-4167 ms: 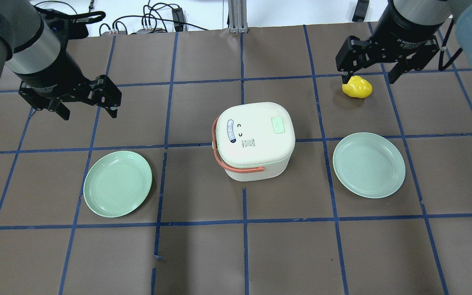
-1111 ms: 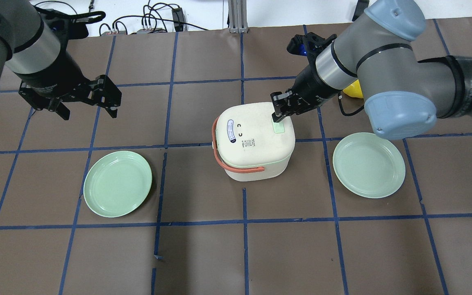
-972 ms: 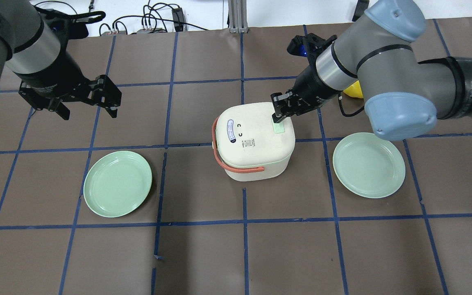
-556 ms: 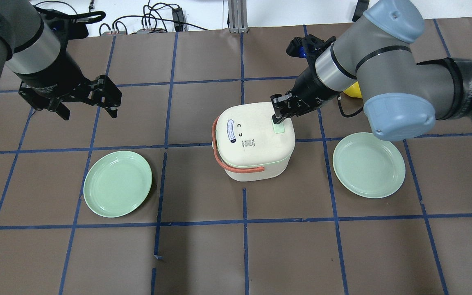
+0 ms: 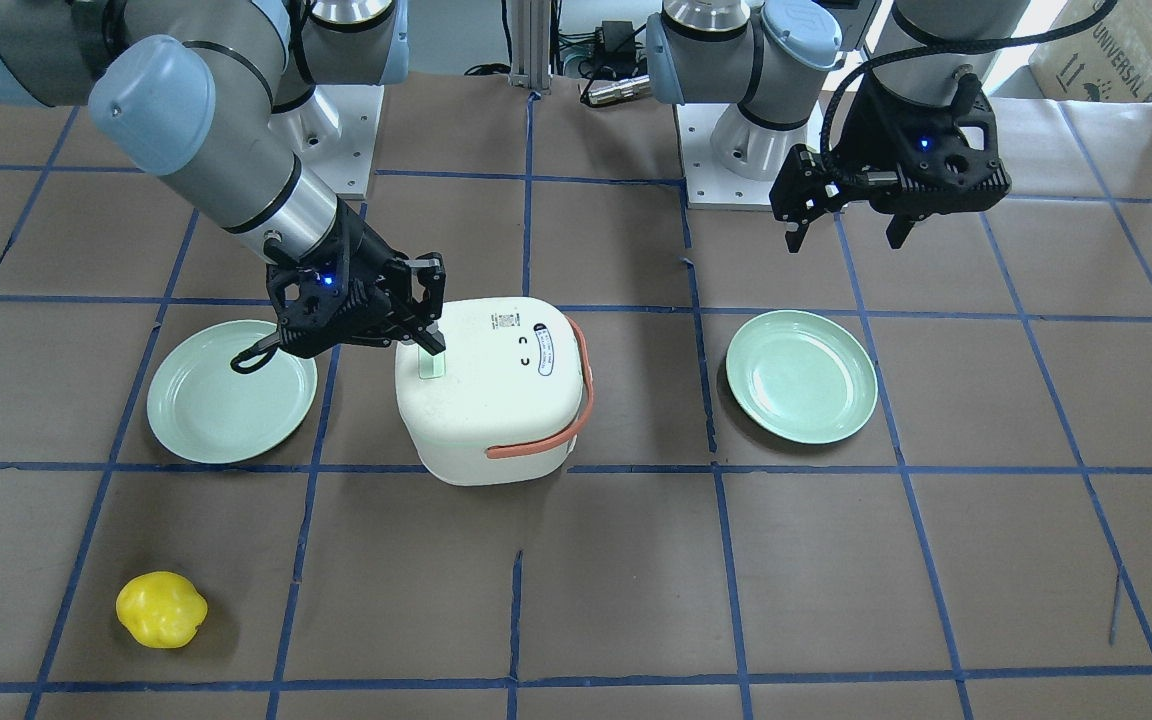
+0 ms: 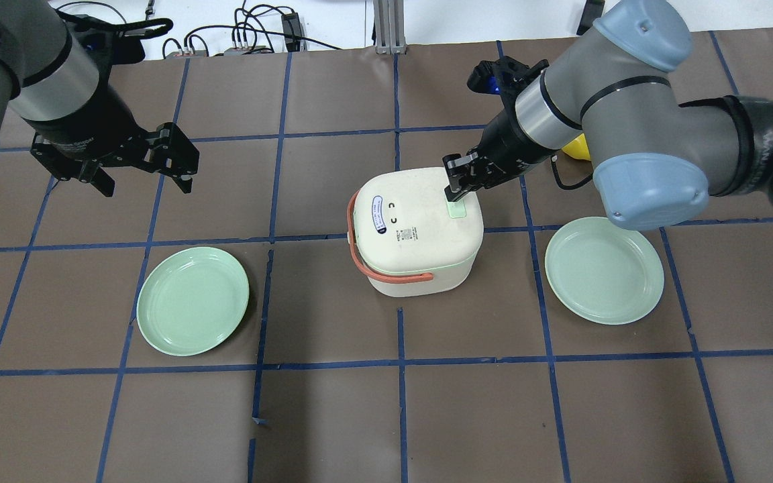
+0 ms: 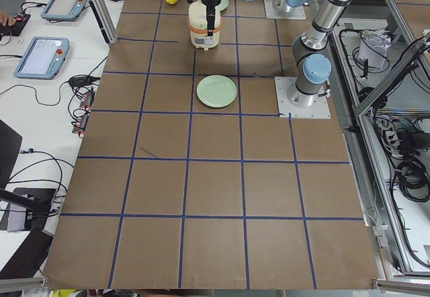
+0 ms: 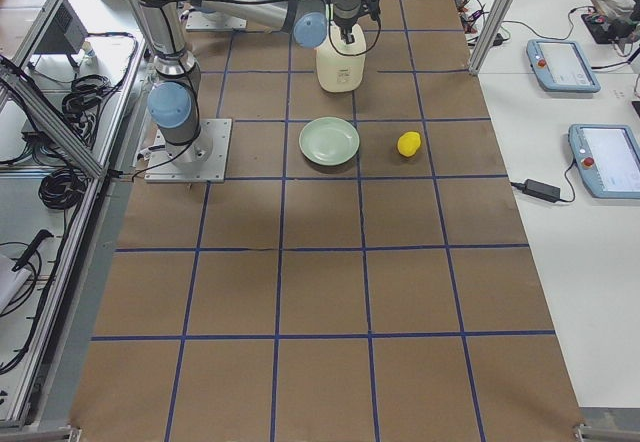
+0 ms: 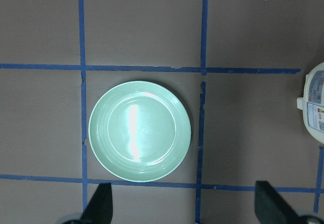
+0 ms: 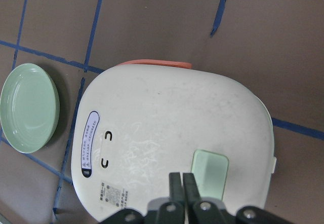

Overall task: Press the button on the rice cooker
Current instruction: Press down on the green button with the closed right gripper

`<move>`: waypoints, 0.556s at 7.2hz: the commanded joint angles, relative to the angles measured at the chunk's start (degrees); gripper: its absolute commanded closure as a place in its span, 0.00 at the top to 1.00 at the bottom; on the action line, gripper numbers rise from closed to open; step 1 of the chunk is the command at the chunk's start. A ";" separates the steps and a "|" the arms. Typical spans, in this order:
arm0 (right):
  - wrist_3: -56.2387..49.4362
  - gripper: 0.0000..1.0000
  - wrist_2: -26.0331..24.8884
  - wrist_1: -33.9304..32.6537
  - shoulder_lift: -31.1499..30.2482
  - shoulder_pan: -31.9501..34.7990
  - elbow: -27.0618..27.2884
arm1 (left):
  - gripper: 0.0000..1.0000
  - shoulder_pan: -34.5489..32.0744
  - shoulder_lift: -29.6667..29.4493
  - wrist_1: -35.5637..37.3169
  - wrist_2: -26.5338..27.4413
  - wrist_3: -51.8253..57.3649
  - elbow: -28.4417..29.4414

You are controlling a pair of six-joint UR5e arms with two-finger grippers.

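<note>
Overhead exterior view: compared with about four seconds earlier, the right claw (image 6: 454, 193) has left its place beside the yellow object (image 6: 578, 149) at the far right of the bench (image 6: 333, 416) and now reaches across to the rice cooker (image 6: 413, 235). The cooker stands at the centre of the bench, between the left plate (image 6: 192, 300) and the right plate (image 6: 604, 270), lid down, with its orange handle (image 6: 386, 272) folded against the near-left side. The claw's fingers, spread at that earlier time, are now brought together to form a single probe. Its tip sits at the far edge of the pale green button (image 6: 456, 209) on the right side of the lid. Over the last second the tip has shifted only slightly, which suggests that the approach is complete and the press itself is the step in hand. In the right wrist-mounted view the joined fingertips (image 10: 175, 183) lie just beside the button's edge, not over its middle; camera offset may account for part of this. Contact cannot be confirmed from any view, and the lid shows no lift, so the press is judged not yet effective. A short move toward the button's centre, then downward, appears to be required. The left claw (image 6: 145, 181) is unchanged: fingers apart, empty, held above the left plate.
</note>
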 commanded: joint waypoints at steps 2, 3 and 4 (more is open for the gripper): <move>-0.18 0.14 0.00 -0.27 0.23 -0.08 -0.02 | 1.00 0.00 0.00 -0.04 0.00 0.00 0.00; -0.44 0.15 0.00 -0.35 0.31 -0.08 -0.03 | 1.00 0.00 0.00 -0.04 0.00 0.00 0.00; -0.36 0.16 -0.09 0.08 0.32 -0.17 -0.46 | 1.00 0.00 0.00 -0.04 0.00 0.00 0.00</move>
